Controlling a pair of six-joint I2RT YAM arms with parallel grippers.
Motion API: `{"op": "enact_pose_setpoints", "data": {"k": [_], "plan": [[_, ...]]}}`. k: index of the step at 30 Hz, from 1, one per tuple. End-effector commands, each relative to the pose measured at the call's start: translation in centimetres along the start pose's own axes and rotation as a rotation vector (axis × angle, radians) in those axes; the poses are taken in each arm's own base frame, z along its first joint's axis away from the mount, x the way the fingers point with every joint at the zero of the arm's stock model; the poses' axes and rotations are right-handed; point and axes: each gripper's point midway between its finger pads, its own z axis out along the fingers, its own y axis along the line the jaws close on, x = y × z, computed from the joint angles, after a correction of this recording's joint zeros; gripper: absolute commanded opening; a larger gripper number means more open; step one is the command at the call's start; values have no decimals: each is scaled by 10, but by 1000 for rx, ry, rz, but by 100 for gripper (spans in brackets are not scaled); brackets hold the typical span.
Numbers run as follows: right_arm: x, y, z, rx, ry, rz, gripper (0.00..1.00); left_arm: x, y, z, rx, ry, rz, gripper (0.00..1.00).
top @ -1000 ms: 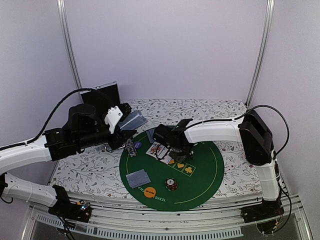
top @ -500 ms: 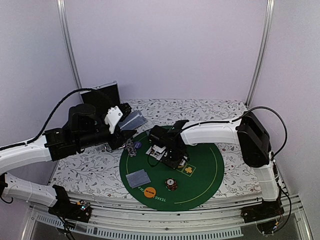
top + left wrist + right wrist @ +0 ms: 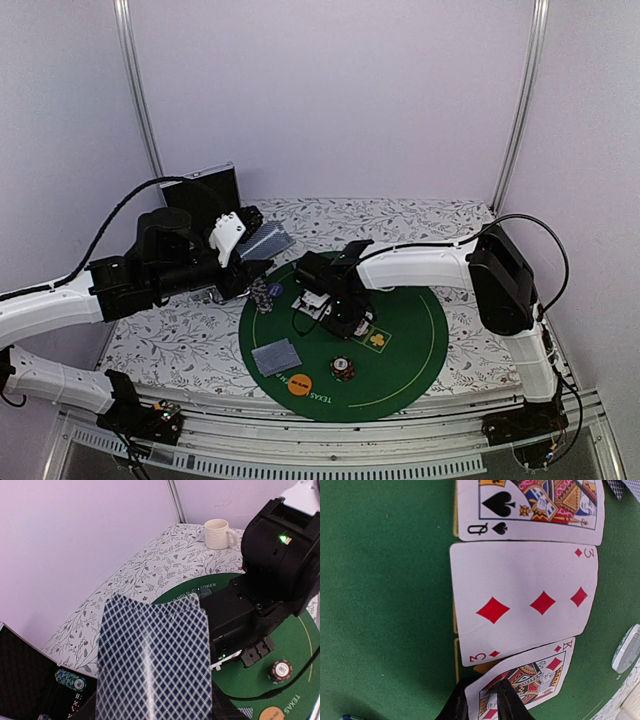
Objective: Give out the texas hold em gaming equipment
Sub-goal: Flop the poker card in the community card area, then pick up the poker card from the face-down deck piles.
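playing cards (image 3: 314,299) lie face up in a short row on the green mat (image 3: 420,340), right under the right arm's wrist. close up i can read them: queen of spades (image 3: 530,507), three of diamonds (image 3: 522,597) and king of diamonds (image 3: 525,672), set edge to edge. the right gripper (image 3: 484,689) has its black fingers (image 3: 512,706) drawn nearly together on the near end of the king of diamonds, one finger over its face and the other at its edge, letting go of it. a clear disc (image 3: 626,649) sits just beside the king's far corner, near the rim of the mat.

off to the left, the left gripper (image 3: 250,250) hangs above the mat's left edge and grips a deck (image 3: 152,655) of cards with blue diamond backs. the deck hides most of its fingers, but they are closed on its lower end and the deck stands clear of the table. a chip stack (image 3: 262,294) stands just below it on the mat's rim. nearer the front lie a small face-down pile (image 3: 276,356), an orange disc (image 3: 299,382) and a second chip stack (image 3: 343,369), apart from one another. a white mug (image 3: 218,533) stands on the flowered cloth (image 3: 170,345) beyond the mat, and a black case (image 3: 205,195) sits at the back left.
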Motion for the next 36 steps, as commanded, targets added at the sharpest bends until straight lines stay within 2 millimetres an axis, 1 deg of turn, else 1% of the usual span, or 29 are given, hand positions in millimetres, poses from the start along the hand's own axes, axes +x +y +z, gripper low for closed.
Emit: {"op": "enact_pose_setpoints", "data": {"k": [1,3,5,7,10,12,13,15,17,18,19,20,21,22,23,25,27,29,30,31,33,35,36], "plan": [[-5,5,1,-35,0,-8,28,-7,1,-2,-7,-34,6,50],[-9,8,-6,-57,-24,-3,34,-7,1,-2,-7,-34,5,50],[-14,8,-15,-77,-55,2,39,-7,1,-2,-5,-33,6,50],[-21,10,-27,-104,-93,6,45,-7,1,-2,-6,-34,6,50],[-29,13,-49,-153,-160,5,56,-7,0,-2,-4,-33,6,50],[-33,9,-64,-184,-207,15,65,-8,0,-3,-4,-35,6,50],[-33,4,-71,-196,-230,29,69,-8,1,-3,-4,-36,5,50],[-32,-13,-85,-214,-276,77,77,-9,0,-3,-3,-39,6,50],[-29,-36,-100,-233,-328,155,88,-9,0,-4,2,-42,8,50],[-27,-48,-108,-246,-355,192,94,-9,-1,-3,8,-42,8,50],[-26,-64,-116,-259,-390,248,100,-9,-3,-3,15,-41,9,50],[-28,-72,-130,-279,-434,270,99,-8,-5,-2,27,-39,12,50],[-31,-84,-145,-305,-495,319,99,-7,-8,-2,42,-35,14,50],[-37,-89,-162,-343,-565,343,99,-6,-11,-1,60,-31,15,50],[-44,-92,-183,-384,-650,343,99,-6,-14,0,77,-31,16,50],[-56,-87,-230,-479,-815,307,99,-7,-21,-1,117,-37,17,50],[-68,-78,-260,-590,-922,279,99,-8,-27,-2,150,-46,20,50],[-79,-66,-281,-722,-996,246,100,-9,-31,-3,175,-54,22,51],[-85,-61,-287,-769,-1020,229,100,-9,-33,-4,185,-56,23,51],[-90,-58,-287,-801,-1025,236,100,-9,-35,-4,195,-59,24,51],[-102,-52,-283,-826,-1015,251,99,-10,-37,-4,206,-62,25,51],[-112,-37,-274,-844,-975,235,99,-9,-37,-4,207,-61,24,51],[-117,-33,-274,-847,-966,221,99,-10,-36,-4,204,-61,25,51]]}}
